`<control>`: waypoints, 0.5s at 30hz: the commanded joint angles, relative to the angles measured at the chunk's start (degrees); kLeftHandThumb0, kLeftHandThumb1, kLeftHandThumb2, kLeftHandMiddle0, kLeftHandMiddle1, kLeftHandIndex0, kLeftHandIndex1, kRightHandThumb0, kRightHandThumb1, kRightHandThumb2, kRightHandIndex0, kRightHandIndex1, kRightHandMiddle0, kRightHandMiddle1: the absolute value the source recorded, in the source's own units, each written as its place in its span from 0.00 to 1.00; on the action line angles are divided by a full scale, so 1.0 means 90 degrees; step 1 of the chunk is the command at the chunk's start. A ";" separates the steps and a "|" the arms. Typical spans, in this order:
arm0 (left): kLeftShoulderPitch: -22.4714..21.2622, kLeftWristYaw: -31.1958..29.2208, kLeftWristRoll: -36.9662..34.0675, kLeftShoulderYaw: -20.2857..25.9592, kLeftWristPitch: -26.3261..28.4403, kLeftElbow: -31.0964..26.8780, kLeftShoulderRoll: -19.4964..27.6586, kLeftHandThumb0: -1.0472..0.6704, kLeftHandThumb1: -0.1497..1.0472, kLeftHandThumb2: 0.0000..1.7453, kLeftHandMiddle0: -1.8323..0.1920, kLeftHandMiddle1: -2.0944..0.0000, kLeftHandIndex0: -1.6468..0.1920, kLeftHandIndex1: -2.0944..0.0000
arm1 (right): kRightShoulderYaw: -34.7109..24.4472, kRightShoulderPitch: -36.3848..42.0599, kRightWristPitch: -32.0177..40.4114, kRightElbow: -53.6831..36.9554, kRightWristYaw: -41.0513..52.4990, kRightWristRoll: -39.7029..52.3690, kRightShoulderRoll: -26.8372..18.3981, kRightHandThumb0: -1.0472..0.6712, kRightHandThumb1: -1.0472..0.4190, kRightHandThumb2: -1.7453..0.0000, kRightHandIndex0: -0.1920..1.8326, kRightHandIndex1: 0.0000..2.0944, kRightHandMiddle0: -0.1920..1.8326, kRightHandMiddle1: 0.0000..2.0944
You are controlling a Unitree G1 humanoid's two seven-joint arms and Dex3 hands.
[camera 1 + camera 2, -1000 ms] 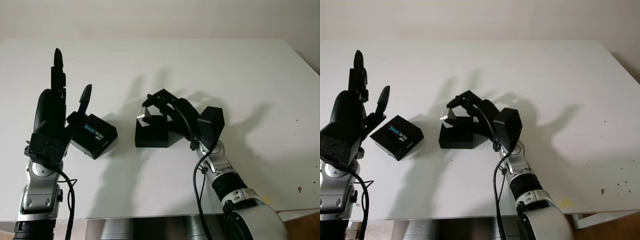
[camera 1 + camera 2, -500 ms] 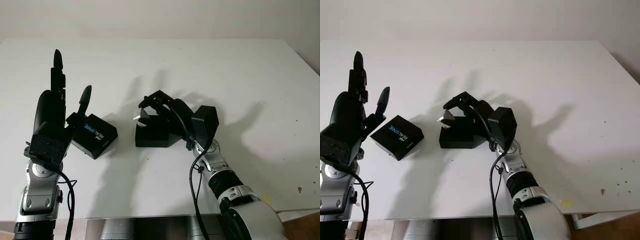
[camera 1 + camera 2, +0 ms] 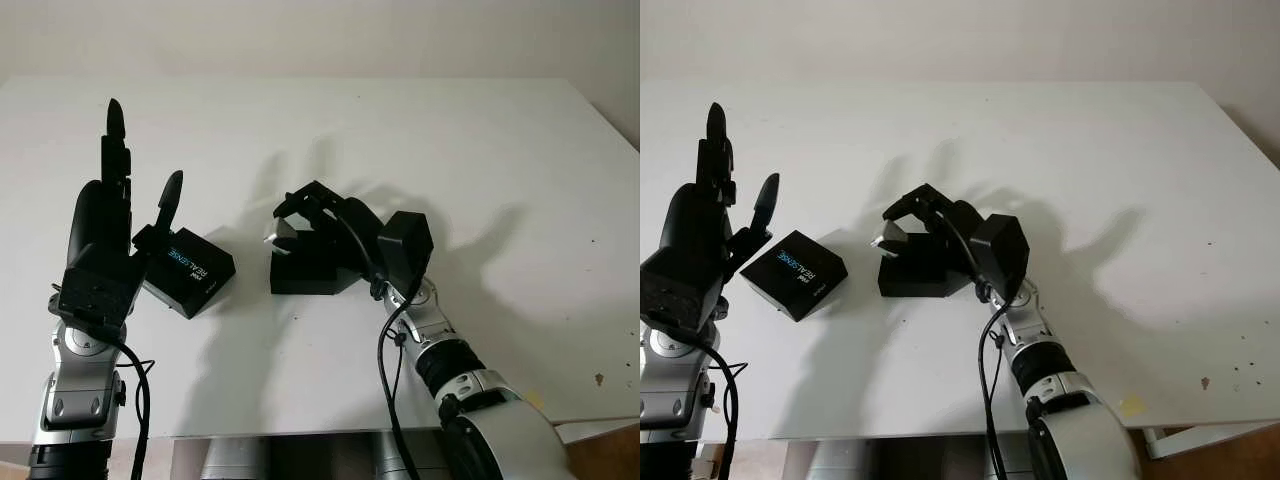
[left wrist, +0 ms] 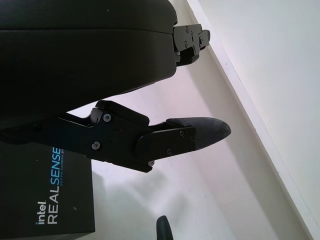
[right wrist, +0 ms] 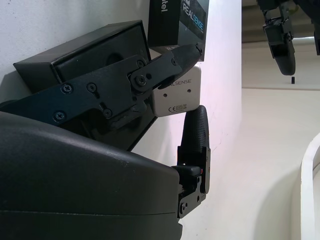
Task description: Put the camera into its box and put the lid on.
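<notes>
The lid (image 3: 188, 270) was lying on the white counter (image 3: 420, 140) at the near left, and its top read "intel REALSENSE" in white and blue letters, easiest to read from the left wrist camera. A smaller line of print ran beside the logo there but it was too tiny to make out.

The silver camera (image 5: 176, 96) had the same "REALSENSE" word on its back edge, with a CE mark and a couple of other compliance symbols under it that I couldn't identify. The right hand (image 3: 305, 215) had its fingers (image 5: 127, 80) grasping the camera, one above it and one black padded finger under it. It held the camera right at the left end of the open black box (image 3: 305, 272), which sat mid-counter, just right of the lid and apart from it. Whether the camera was touching the box or only hovering above it, I couldn't tell, since the hand covered most of the box's opening and a good part of the camera.

The left hand (image 3: 105, 230) was open, raised upright over the near left of the counter, just left of the lid and holding nothing. It hid the lid's left corner.
</notes>
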 commanded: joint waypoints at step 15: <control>0.0030 -0.0094 -0.0023 0.0044 0.0083 -0.0093 0.0099 0.25 1.00 0.30 0.97 0.97 0.97 0.97 | 0.0161 0.0313 -0.0296 -0.0369 -0.0101 -0.0382 -0.0540 0.27 0.04 0.97 0.16 0.01 0.18 0.75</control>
